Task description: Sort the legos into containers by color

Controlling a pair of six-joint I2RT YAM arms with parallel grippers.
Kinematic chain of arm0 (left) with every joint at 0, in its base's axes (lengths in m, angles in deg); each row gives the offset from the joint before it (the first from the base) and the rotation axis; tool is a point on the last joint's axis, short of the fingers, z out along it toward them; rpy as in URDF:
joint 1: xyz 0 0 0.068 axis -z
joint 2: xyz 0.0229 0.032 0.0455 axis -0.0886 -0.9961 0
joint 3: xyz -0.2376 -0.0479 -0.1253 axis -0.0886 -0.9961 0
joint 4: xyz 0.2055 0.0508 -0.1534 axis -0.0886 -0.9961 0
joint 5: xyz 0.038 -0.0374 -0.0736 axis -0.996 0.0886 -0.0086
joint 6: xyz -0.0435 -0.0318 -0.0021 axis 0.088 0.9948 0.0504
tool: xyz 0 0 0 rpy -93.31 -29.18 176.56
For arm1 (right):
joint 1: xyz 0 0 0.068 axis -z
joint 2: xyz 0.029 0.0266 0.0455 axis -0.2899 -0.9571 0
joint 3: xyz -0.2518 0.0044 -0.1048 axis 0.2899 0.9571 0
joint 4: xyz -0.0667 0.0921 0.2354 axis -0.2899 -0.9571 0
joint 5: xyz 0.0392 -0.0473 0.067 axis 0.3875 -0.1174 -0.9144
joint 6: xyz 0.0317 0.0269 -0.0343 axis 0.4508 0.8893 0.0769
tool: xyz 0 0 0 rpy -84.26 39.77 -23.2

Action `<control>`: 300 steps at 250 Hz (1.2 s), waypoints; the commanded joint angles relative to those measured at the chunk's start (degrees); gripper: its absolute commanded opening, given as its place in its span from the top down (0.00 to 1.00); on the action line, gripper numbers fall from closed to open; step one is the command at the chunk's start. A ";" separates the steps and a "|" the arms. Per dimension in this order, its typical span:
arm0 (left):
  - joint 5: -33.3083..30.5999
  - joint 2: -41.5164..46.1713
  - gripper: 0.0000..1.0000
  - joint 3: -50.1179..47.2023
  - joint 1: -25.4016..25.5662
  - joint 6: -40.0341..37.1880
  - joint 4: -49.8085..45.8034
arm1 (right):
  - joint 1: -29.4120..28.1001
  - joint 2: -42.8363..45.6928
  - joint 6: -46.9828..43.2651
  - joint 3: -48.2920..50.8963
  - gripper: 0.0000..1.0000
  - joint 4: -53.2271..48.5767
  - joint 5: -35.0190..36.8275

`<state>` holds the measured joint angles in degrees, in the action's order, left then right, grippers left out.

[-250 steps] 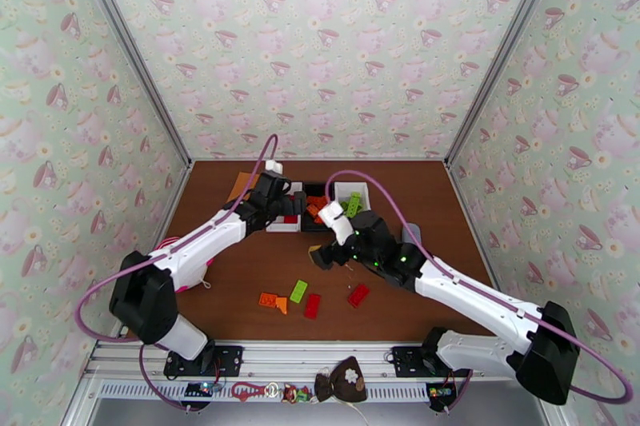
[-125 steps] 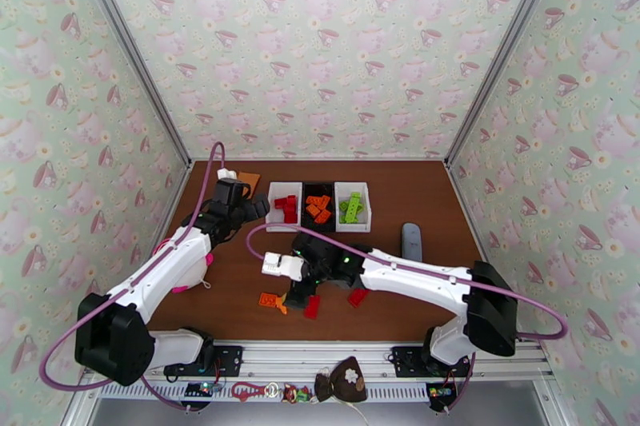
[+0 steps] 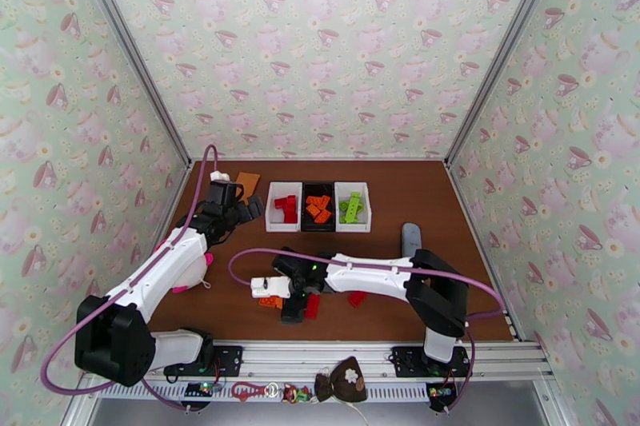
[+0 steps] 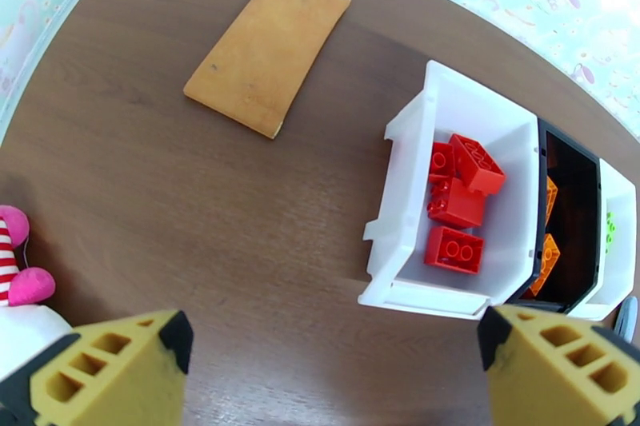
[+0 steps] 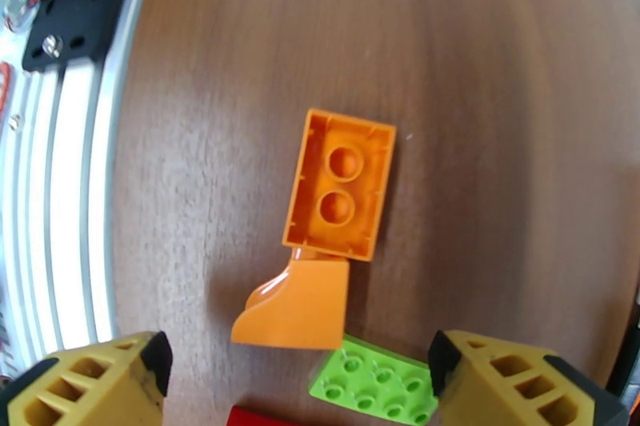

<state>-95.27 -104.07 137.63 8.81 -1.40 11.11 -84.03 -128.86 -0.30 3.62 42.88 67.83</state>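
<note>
Over upturned orange lego, right gripper fingers wide apart, empty; left gripper fingers wide apart, empty, near white bin

In front of the black bin the table is bare up to the right arm, which stretches across the loose bricks. Left of the bin stand the left gripper and an orange card; right, a grey bar.

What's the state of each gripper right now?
Left gripper: open, holding nothing, near the white bin of red legos.
Right gripper: open, holding nothing, over two loose orange legos.
</note>
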 commanded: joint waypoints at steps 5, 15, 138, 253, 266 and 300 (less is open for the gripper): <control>-0.36 0.31 0.00 -2.04 -0.62 -1.14 -0.53 | -0.41 -2.11 -1.25 -2.90 0.10 0.84 -1.27; -0.28 0.36 0.00 -2.19 -0.56 -1.16 -0.42 | -0.41 -3.06 -1.07 -3.10 0.10 0.71 -1.26; 0.00 0.33 0.00 -2.63 -0.80 -1.46 -0.15 | -0.67 -7.05 -0.07 -3.87 0.17 0.97 -0.49; 0.69 -0.13 0.00 -2.63 -1.05 -2.21 0.09 | -0.67 -6.79 1.62 -3.31 0.49 2.67 0.04; 0.69 -0.17 0.00 -2.68 -1.04 -2.28 0.08 | -0.67 -6.40 1.86 -2.90 0.52 2.91 0.30; 0.78 0.04 0.00 -2.96 -1.07 -2.22 0.11 | -0.66 -4.95 2.95 -1.87 0.54 3.64 0.72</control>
<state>-95.25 -104.11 135.75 8.11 -2.77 10.69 -84.05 -135.48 1.10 1.17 44.82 67.89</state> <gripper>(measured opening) 0.999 0.466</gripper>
